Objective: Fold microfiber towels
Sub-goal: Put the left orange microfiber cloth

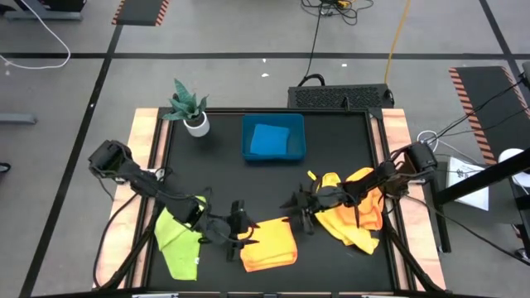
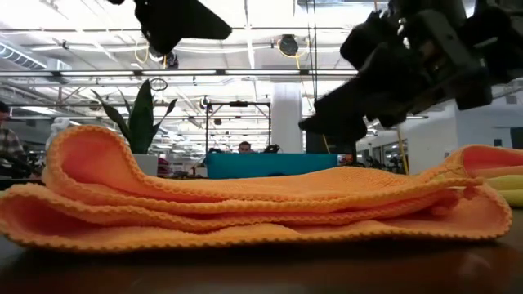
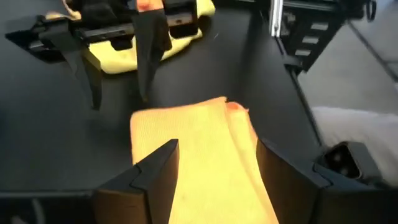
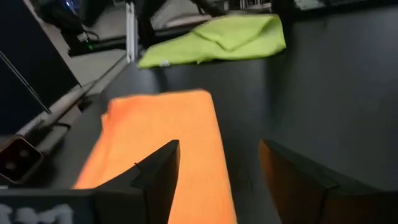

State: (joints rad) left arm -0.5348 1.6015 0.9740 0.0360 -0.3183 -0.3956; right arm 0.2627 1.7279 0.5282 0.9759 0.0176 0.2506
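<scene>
Folded into soft layers, the orange microfiber towel [image 2: 245, 208] fills the foreground of the low view and lies flat on the black table [image 1: 331, 157] near its front edge, between the two arms. From how it lies, this towel looks done or nearly so, though whether its edges line up neatly is hard to tell from above. A blue folded cloth [image 1: 269, 141] already rests in the rigid blue rectangular tray [image 1: 247, 136] at the back, beside a small potted plant in a white pot [image 1: 190, 112]. Work is left: a lime green microfiber towel [image 1: 175, 240] lies loosely doubled at the front left corner, and a rumpled heap of yellow and orange microfiber towels [image 1: 360, 215] sits at the right, unfolded. The left end effector [image 1: 235, 229] hovers just at the orange towel's left edge, its arm reaching in low across the green towel; its fingers are spread with nothing between them. The right end effector [image 1: 304, 209] hangs just off the towel's upper right corner, arm stretched over the heap, fingers likewise spread and empty. Both wrist views look down between parted fingers onto the orange cloth.
</scene>
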